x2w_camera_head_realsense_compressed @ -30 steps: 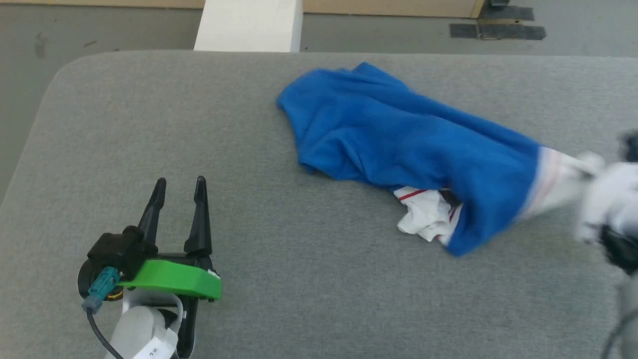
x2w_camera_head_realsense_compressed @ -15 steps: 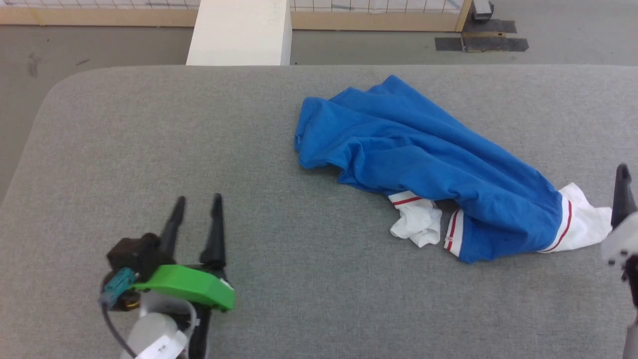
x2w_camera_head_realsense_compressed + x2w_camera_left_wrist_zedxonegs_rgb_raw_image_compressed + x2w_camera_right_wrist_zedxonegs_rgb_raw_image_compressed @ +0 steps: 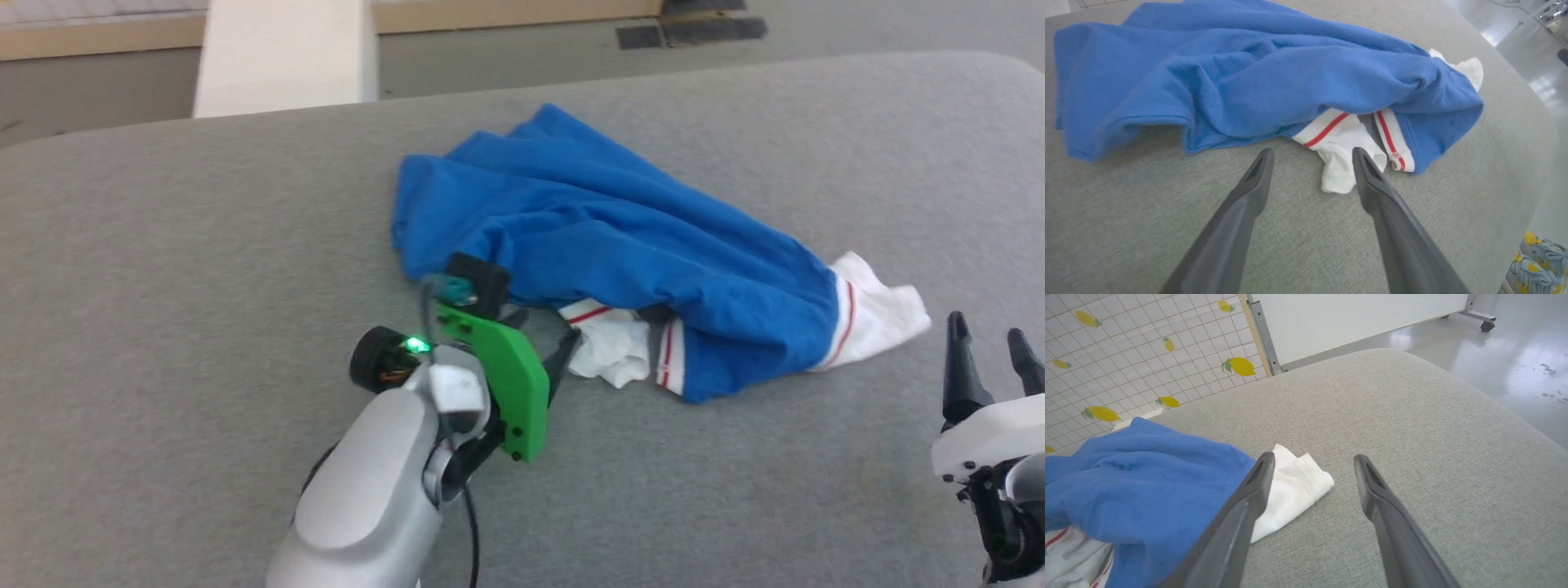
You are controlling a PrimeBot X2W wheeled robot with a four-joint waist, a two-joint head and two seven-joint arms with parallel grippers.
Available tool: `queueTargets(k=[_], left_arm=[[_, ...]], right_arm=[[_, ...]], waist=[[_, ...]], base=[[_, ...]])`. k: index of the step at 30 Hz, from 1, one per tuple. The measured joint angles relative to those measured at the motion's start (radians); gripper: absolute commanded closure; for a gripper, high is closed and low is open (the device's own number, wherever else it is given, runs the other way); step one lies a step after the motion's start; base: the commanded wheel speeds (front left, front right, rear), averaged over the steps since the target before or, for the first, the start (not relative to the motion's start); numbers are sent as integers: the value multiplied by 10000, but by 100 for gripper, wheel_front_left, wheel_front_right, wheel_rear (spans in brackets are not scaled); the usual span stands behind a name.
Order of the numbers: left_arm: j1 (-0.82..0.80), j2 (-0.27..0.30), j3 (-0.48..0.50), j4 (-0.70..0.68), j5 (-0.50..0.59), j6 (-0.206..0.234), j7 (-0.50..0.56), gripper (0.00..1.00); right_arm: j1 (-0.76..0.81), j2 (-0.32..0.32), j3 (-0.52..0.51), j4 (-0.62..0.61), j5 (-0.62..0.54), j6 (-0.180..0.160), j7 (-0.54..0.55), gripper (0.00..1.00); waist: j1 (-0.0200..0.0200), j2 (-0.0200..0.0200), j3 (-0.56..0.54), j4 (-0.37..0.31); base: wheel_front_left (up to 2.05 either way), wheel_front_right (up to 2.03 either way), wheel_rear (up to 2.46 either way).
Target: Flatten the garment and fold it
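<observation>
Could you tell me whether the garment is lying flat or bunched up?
Bunched up: the garment lies in ridged folds, one white sleeve crumpled, poking from under its blue edge.

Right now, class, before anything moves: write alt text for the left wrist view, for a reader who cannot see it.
A crumpled royal-blue jersey T-shirt lies on a grey padded surface, a white sleeve with a red stripe poking out from under its near edge. The left pincer, open and holding nothing, points at that sleeve.
</observation>
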Motion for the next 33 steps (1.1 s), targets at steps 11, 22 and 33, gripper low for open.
queueTargets(k=[11,22,33], left_arm=[[-564,4,-489,1198,71,171,1124,100],[435,1011,817,58,-1189,270,529,100],[1882,2901,3375,-430,-1795,2311,625,0]], right_arm=[[-66,0,-130,476,286,0,-612,0],[-98,0,-96,740,121,0,-604,0],[-187,8,232,855,-44,0,-462,0]], waist=[[0,0,805,-1375],[0,0,1027,-832],[0,0,490,551]], base=[[0,0,0],[0,0,0],[0,0,0]])
